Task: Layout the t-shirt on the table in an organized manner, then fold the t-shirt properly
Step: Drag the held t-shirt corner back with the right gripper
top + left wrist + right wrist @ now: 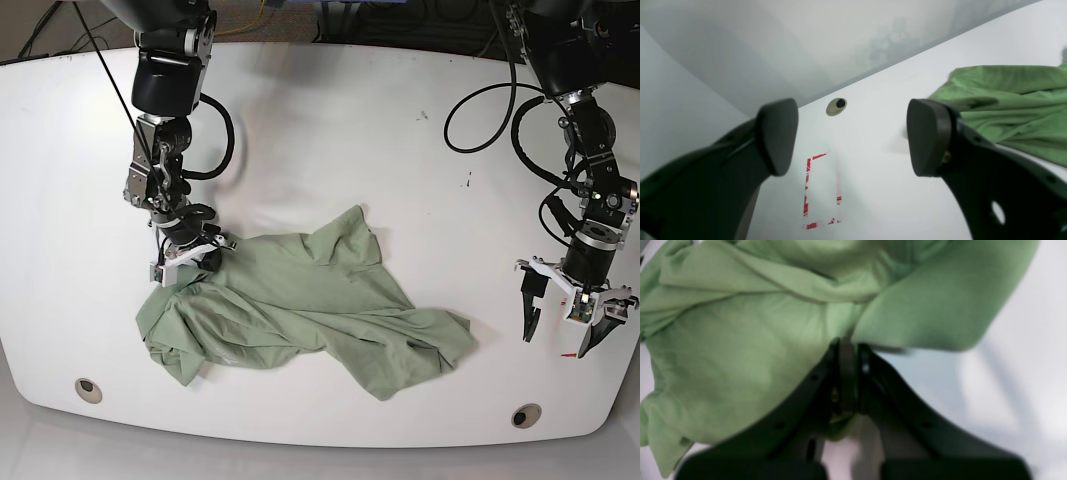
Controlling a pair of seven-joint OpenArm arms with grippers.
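The pale green t-shirt (300, 310) lies crumpled across the front middle of the white table (340, 150). My right gripper (200, 258), on the left of the base view, is shut on the t-shirt's upper left edge. In the right wrist view the jaws (847, 350) pinch a fold of the t-shirt (740, 340). My left gripper (558, 325) hangs open over bare table to the right of the cloth. Its fingers (778, 133) stand wide apart in the left wrist view, with the t-shirt (1013, 100) off to the right.
A round grey grommet (526, 415) sits near the front right edge, another grommet (87, 387) at the front left. A red tape rectangle (821, 190) marks the table under my left gripper. Cables hang behind both arms.
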